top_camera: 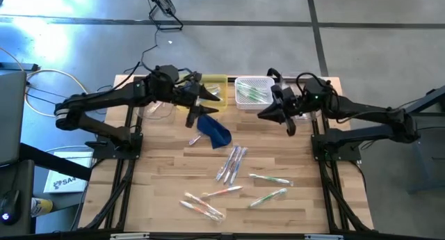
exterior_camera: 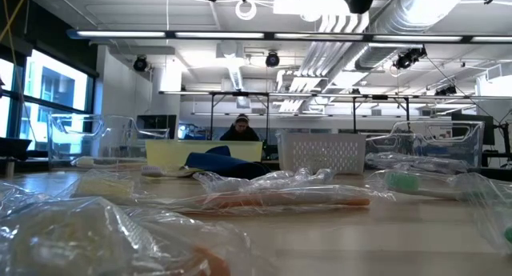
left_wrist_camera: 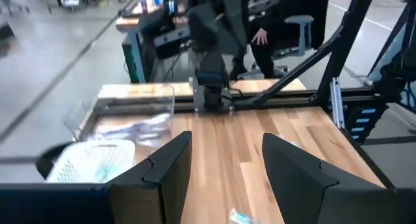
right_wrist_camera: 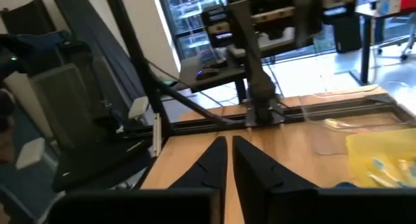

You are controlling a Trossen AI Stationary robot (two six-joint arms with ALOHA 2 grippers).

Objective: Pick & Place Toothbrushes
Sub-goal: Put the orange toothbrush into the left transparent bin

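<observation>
My right fingers (right_wrist_camera: 229,160) are drawn together until only a thin slit shows between the tips, and nothing sits in that slit; they hang above bare wood of the table (top_camera: 167,170), just beside the white basket (top_camera: 254,91). My left fingers (left_wrist_camera: 224,160) stand wide apart with empty space between them, gripping nothing, raised over the table near the yellow bin (top_camera: 214,83) and the dark blue pouch (top_camera: 215,131).

The toothbrushes (top_camera: 233,162) lie loose on the table toward its front half, well apart from both sets of fingers: a small bunch in the middle, a pair with green accents to the right, and a few in clear wrappers nearer the front edge. A few more, green ones, rest inside the white basket. Something pale may also lie in the yellow bin, though I cannot make out what it is from my right wrist.
</observation>
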